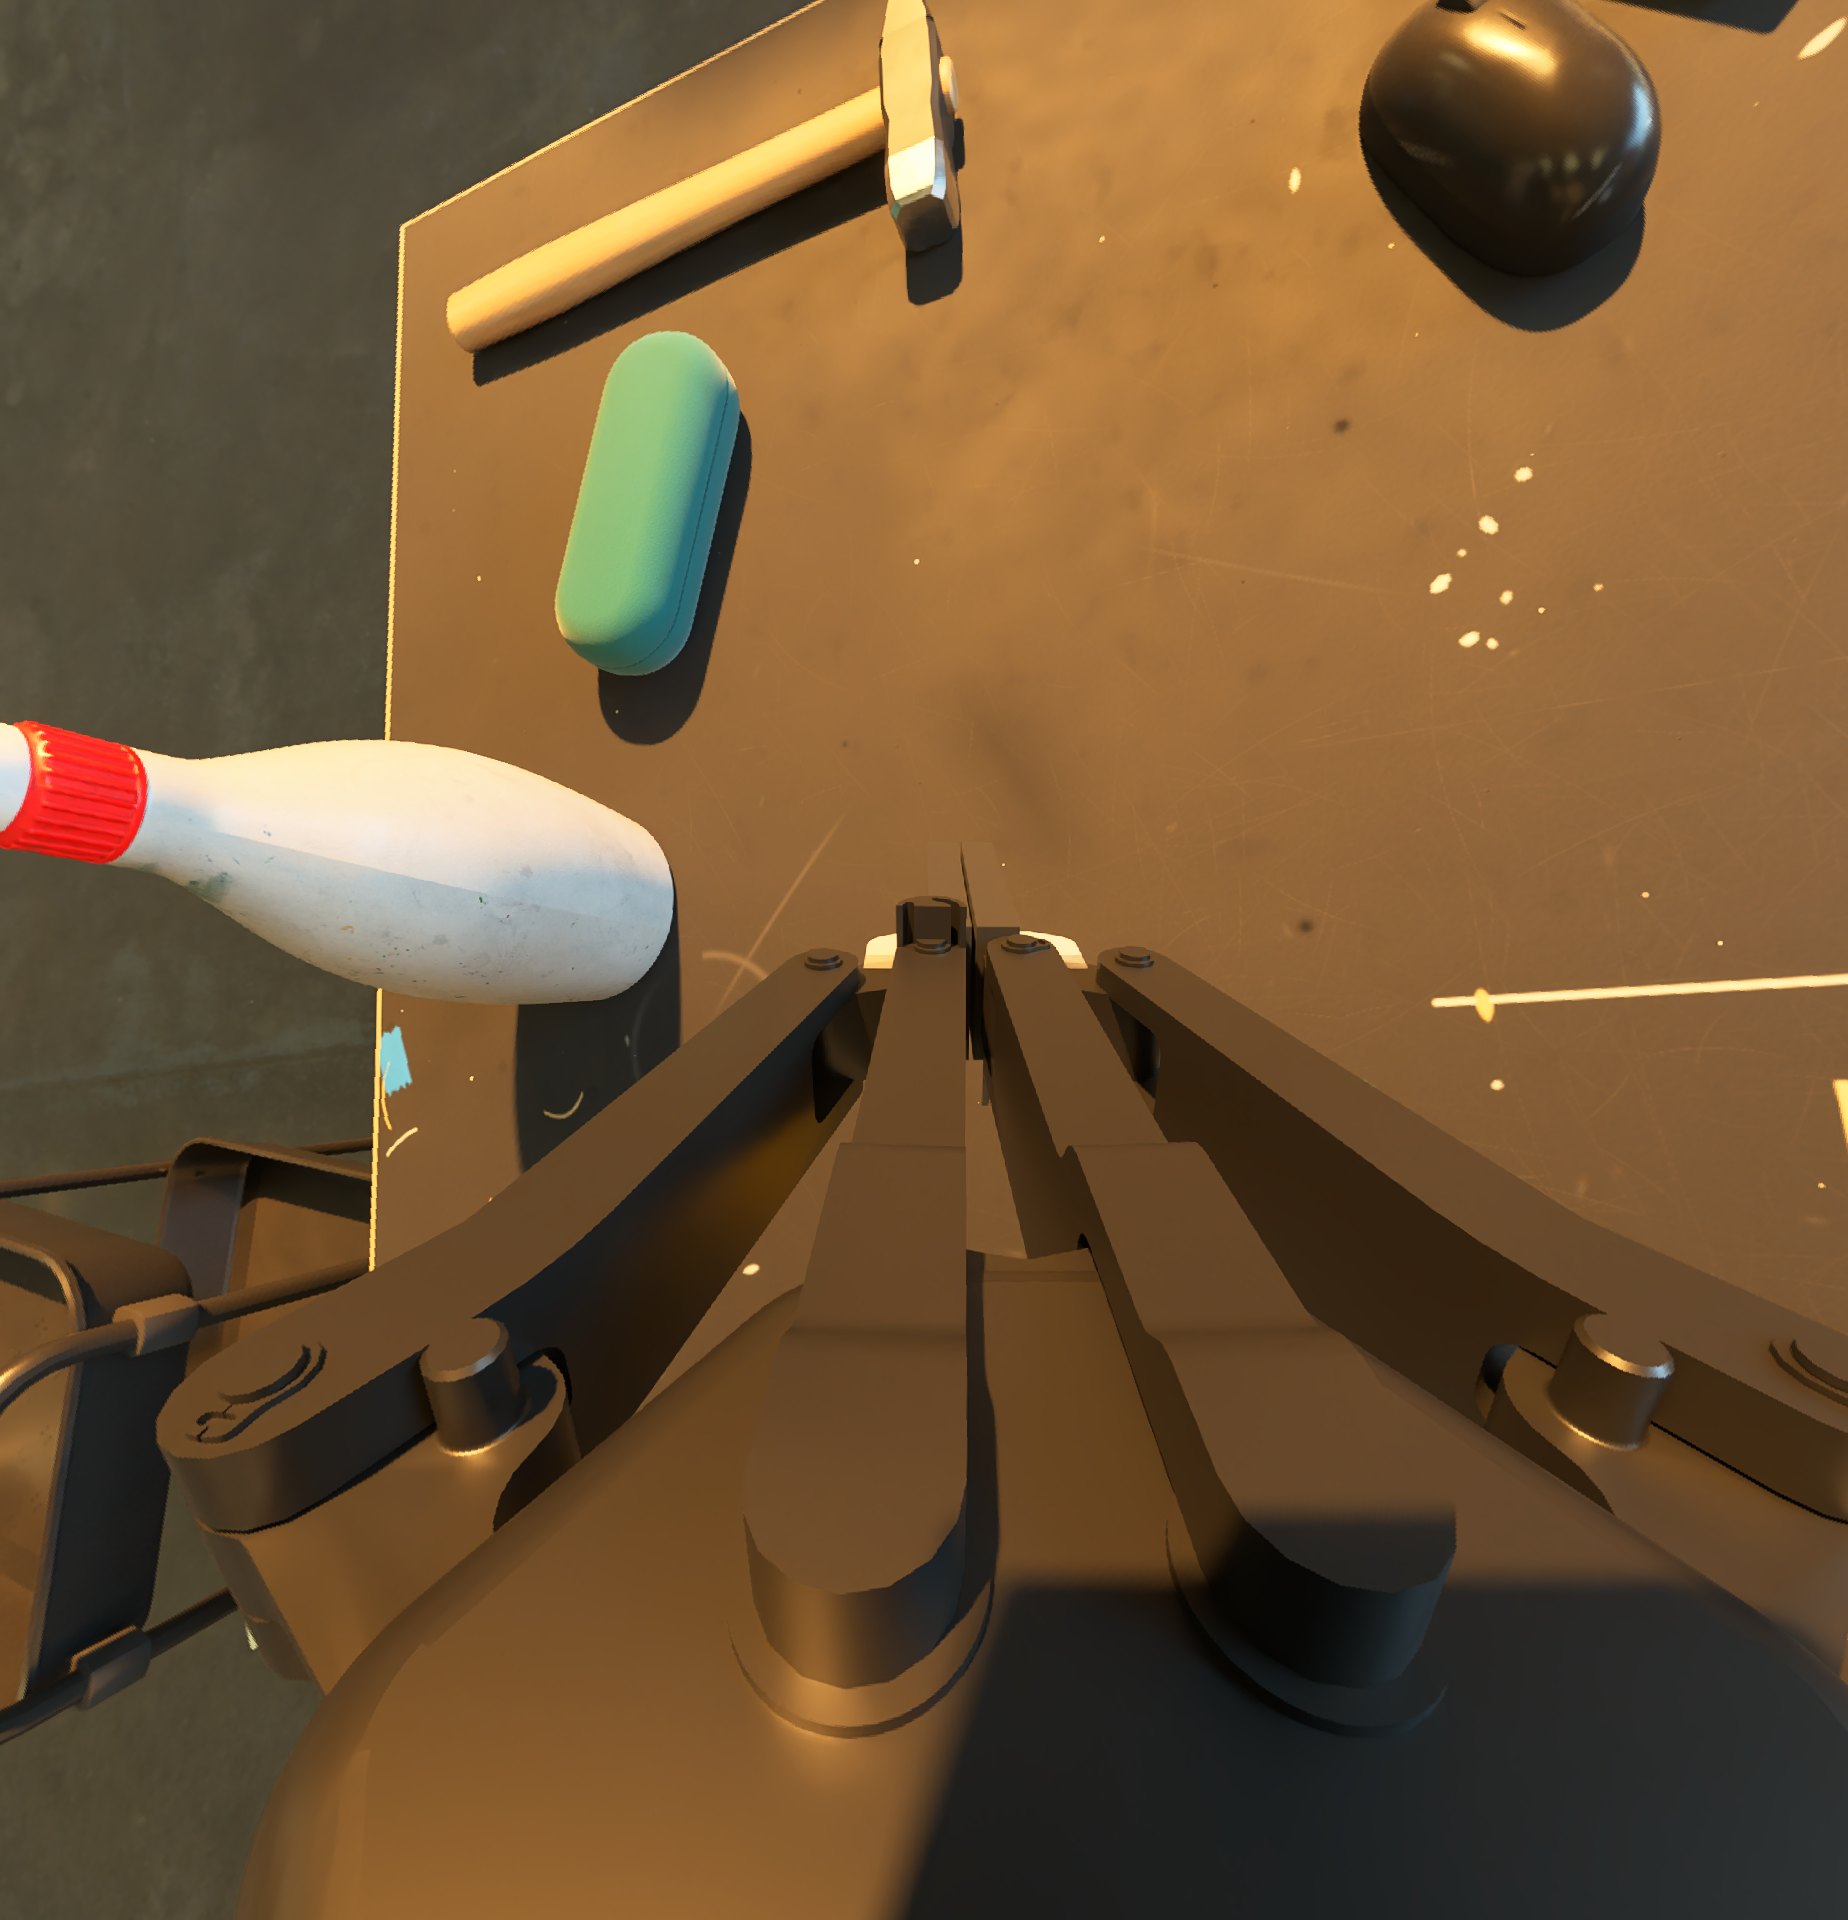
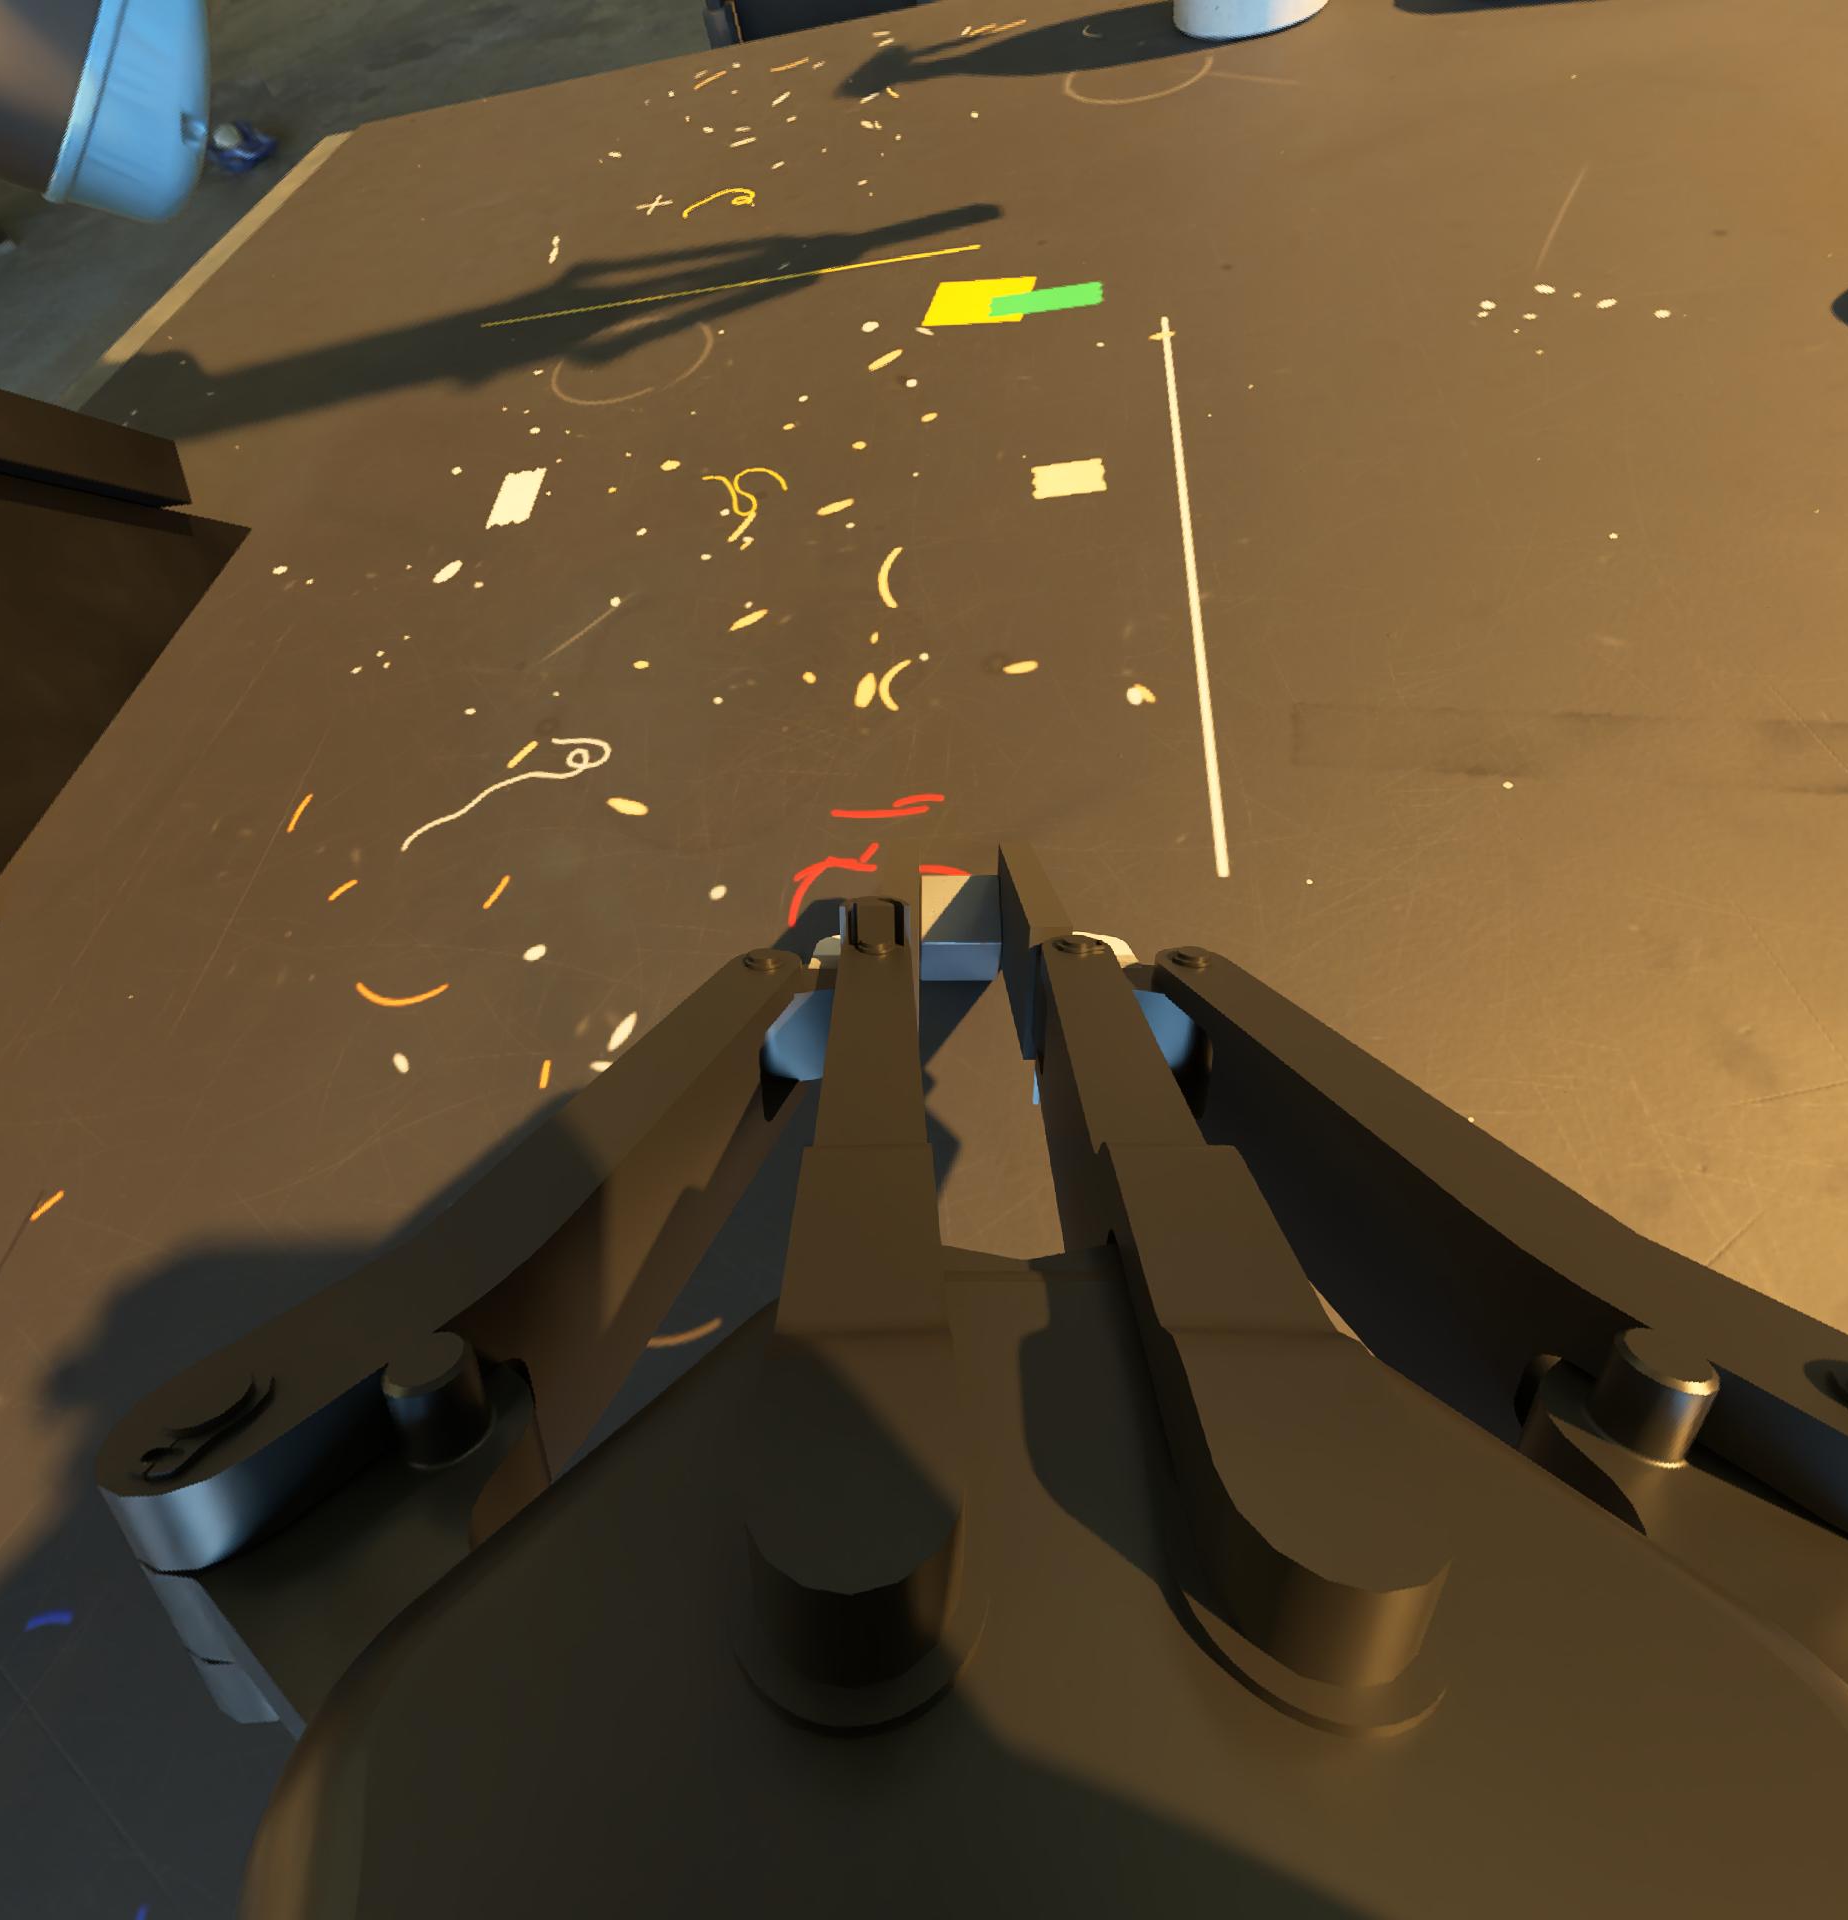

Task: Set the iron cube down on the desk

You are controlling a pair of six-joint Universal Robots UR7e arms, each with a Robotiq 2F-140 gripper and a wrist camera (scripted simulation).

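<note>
- The right gripper (image 2: 959, 904) is clamped on the iron cube (image 2: 959, 920), a small grey metal block pinched between the two fingertips above the desk (image 2: 1522, 987).
- The cube hangs over open desk surface, well in from the edges, directly above some red scribbles (image 2: 884, 808); whether it touches the top yet cannot be told from this angle.
- Being iron, it is probably dense and heavy for its bulk, fully rigid, with smooth flat faces that could slide on the pads if the squeeze loosens early.
- The hold is on two opposite flat faces, which suits such a block; a centred pinch keeps it from twisting.
- It will not break, but a drop could make it bounce or skid, so I judge a low release best.
- The left gripper (image 1: 967, 914) has its fingers pressed together on nothing, hovering near the desk's left edge.
- Beside it lie a white bowling pin with red neck band overhanging that edge, a green case (image 1: 645, 504), a hammer (image 1: 691, 197) towards the far left corner and a black mouse (image 1: 1512, 135).
</note>
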